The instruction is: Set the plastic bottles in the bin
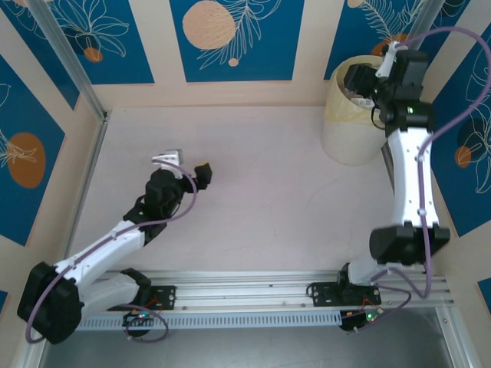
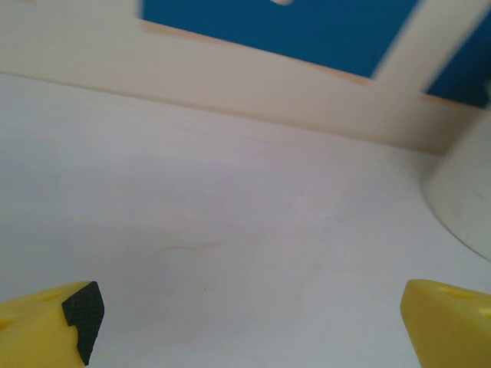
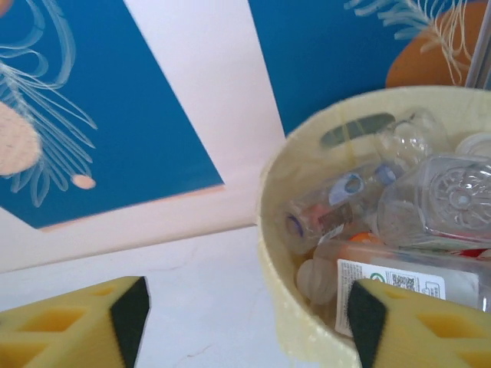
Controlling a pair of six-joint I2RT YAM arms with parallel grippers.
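Top external: right arm point(image 1: 408, 180) reaches forward, end effector point(image 1: 360, 79) above bin point(image 1: 343, 134).

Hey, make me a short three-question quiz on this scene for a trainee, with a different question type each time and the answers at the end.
1. True or false: the bottles lie in the bin.
2. Multiple choice: the left gripper is
A) open and empty
B) shut on a bottle
C) down inside the bin
3. Short answer: which arm's gripper is up by the bin?

Key
1. True.
2. A.
3. The right gripper.
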